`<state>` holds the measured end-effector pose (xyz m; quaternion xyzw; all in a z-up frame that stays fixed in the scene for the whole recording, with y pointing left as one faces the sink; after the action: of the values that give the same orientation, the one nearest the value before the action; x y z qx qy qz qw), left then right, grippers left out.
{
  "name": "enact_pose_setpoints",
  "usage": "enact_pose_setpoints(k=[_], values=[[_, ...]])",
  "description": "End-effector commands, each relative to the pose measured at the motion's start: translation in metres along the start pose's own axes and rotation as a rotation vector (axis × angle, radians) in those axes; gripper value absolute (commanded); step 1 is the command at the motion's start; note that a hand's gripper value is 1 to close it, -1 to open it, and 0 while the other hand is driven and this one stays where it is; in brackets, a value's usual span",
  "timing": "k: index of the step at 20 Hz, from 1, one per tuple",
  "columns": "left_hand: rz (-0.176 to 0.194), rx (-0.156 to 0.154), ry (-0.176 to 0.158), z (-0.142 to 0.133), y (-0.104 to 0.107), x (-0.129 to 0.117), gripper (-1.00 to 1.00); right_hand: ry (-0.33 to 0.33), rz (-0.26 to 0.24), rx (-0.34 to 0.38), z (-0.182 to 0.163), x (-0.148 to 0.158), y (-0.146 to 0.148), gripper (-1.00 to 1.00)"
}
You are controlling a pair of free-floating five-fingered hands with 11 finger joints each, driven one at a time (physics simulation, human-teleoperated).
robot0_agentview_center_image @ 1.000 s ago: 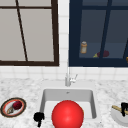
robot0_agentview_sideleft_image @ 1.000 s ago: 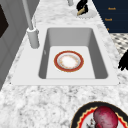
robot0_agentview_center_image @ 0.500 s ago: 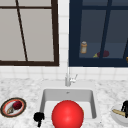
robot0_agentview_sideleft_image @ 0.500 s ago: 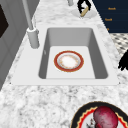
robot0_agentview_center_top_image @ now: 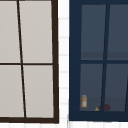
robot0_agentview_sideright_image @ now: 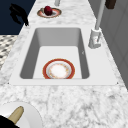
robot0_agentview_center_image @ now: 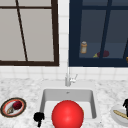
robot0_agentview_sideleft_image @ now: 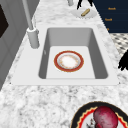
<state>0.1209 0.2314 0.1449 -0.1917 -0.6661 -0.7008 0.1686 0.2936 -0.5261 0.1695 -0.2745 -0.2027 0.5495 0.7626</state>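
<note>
My left hand [robot0_agentview_center_image: 38, 117] hovers at the sink's front left corner, fingers hanging loosely and holding nothing; it is the dark hand [robot0_agentview_sideleft_image: 123, 61] off the counter's front edge and the hand [robot0_agentview_sideright_image: 18, 13] near the far plate. My right hand [robot0_agentview_center_image: 125, 105] hangs over a white plate [robot0_agentview_center_image: 117, 117] that carries a tan stick-shaped food [robot0_agentview_center_image: 120, 114], fingers pointing down, also seen as the hand [robot0_agentview_sideleft_image: 83, 3] and the hand [robot0_agentview_sideright_image: 6, 123]. A red-rimmed dish [robot0_agentview_sideleft_image: 68, 61] lies in the sink basin [robot0_agentview_sideleft_image: 97, 55]; from the front it is mostly hidden behind a red ball [robot0_agentview_center_image: 67, 115].
A dark-rimmed plate [robot0_agentview_center_image: 5, 110] with a red fruit [robot0_agentview_center_image: 17, 105] sits on the marble counter left of the sink. The faucet [robot0_agentview_center_image: 68, 77] stands behind the basin. Behind the dark window are an orange bottle [robot0_agentview_center_image: 83, 47] and a reddish item [robot0_agentview_center_image: 105, 53].
</note>
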Motion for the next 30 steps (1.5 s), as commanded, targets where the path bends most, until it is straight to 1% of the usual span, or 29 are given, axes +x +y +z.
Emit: enact_pose_setpoints(k=[1, 4, 6, 8, 10, 11, 13, 15, 19, 21, 22, 28, 29, 30], values=[[0.000, 0.000, 0.000, 0.000, 0.000, 0.000, 0.00, -0.022, 0.001, -0.087, 0.013, 0.025, -0.003, -1.00], [0.000, 0.000, 0.000, 0.000, 0.000, 0.000, 0.00, -0.012, 0.002, -0.124, 0.025, 0.039, -0.006, -1.00], [0.000, 0.000, 0.000, 0.000, 0.000, 0.000, 0.00, -0.011, 0.002, -0.134, 0.035, 0.049, -0.010, -1.00], [0.000, 0.000, 0.000, 0.000, 0.000, 0.000, 0.00, -0.012, 0.018, -0.115, 0.044, 0.058, -0.015, -1.00], [0.000, 0.000, 0.000, 0.000, 0.000, 0.000, 0.00, -0.023, 0.011, -0.131, 0.050, 0.069, -0.016, -1.00], [0.000, 0.000, 0.000, 0.000, 0.000, 0.000, 0.00, -0.030, -0.002, -0.140, 0.051, 0.075, -0.014, -1.00], [0.000, 0.000, 0.000, 0.000, 0.000, 0.000, 0.00, -0.031, -0.005, -0.141, 0.057, 0.087, -0.014, -1.00], [0.000, 0.000, 0.000, 0.000, 0.000, 0.000, 0.00, -0.029, -0.007, -0.138, 0.064, 0.098, -0.009, -1.00], [0.000, 0.000, 0.000, 0.000, 0.000, 0.000, 0.00, -0.027, 0.003, -0.161, 0.073, 0.121, 0.002, -1.00], [0.000, 0.000, 0.000, 0.000, 0.000, 0.000, 0.00, -0.024, 0.010, -0.154, 0.076, 0.132, 0.004, -1.00], [0.000, 0.000, 0.000, 0.000, 0.000, 0.000, 0.00, -0.032, 0.020, -0.153, 0.080, 0.136, 0.009, -1.00], [0.000, 0.000, 0.000, 0.000, 0.000, 0.000, 0.00, -0.039, 0.030, -0.172, 0.092, 0.166, 0.028, -1.00], [0.000, 0.000, 0.000, 0.000, 0.000, 0.000, 0.00, -0.028, 0.011, -0.157, 0.088, 0.161, 0.021, -1.00], [0.000, 0.000, 0.000, 0.000, 0.000, 0.000, 0.00, -0.031, -0.023, -0.146, 0.088, 0.159, 0.022, -1.00]])
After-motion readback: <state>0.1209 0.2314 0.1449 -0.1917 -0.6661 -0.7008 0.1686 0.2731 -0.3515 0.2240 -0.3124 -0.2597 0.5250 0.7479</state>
